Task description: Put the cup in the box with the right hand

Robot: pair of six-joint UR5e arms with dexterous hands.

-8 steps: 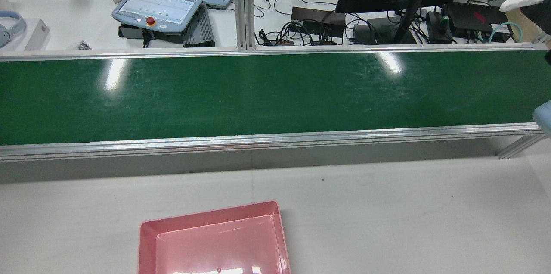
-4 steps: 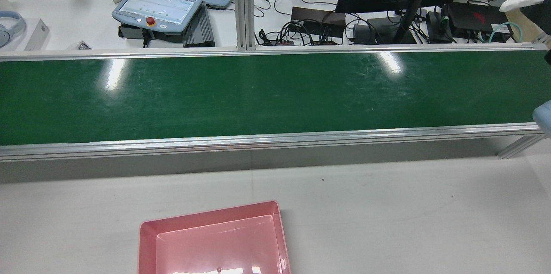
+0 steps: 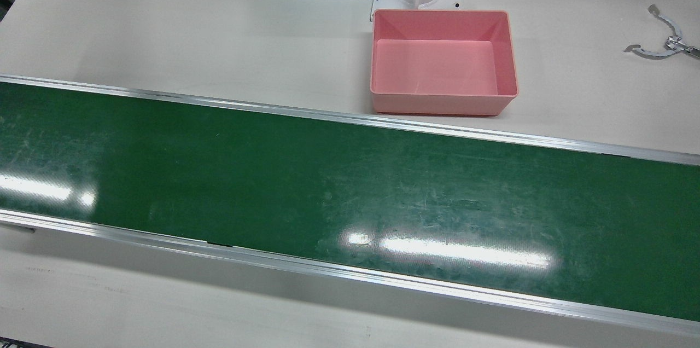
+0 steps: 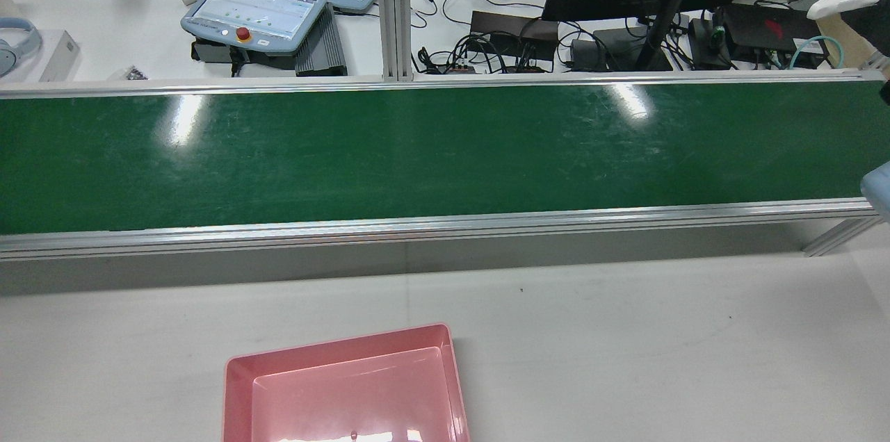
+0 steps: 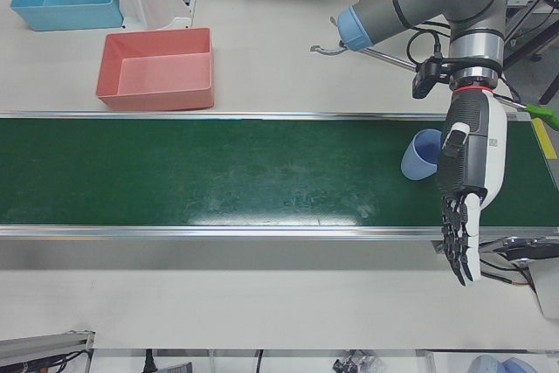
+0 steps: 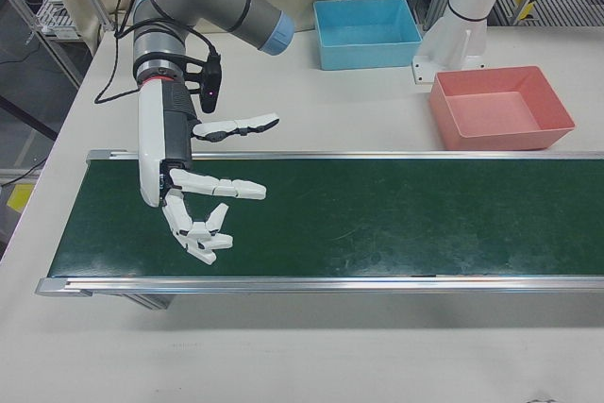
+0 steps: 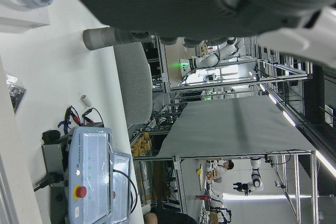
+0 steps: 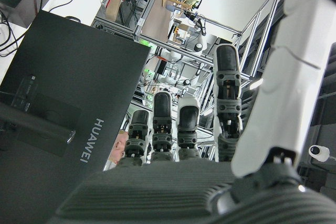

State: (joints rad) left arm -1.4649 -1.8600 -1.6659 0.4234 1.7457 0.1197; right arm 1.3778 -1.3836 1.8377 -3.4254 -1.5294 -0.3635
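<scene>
The blue cup stands upright on the green belt beside the idle left hand, fingers extended, empty. The right hand hangs spread, empty, at the opposite end; reaching risks knocking the cup away from the pink box.

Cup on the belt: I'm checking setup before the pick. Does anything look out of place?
The blue cup sits on the green belt beside the left robot hand, at the far end from the right robot hand, which must take it. It stands upright.
</scene>
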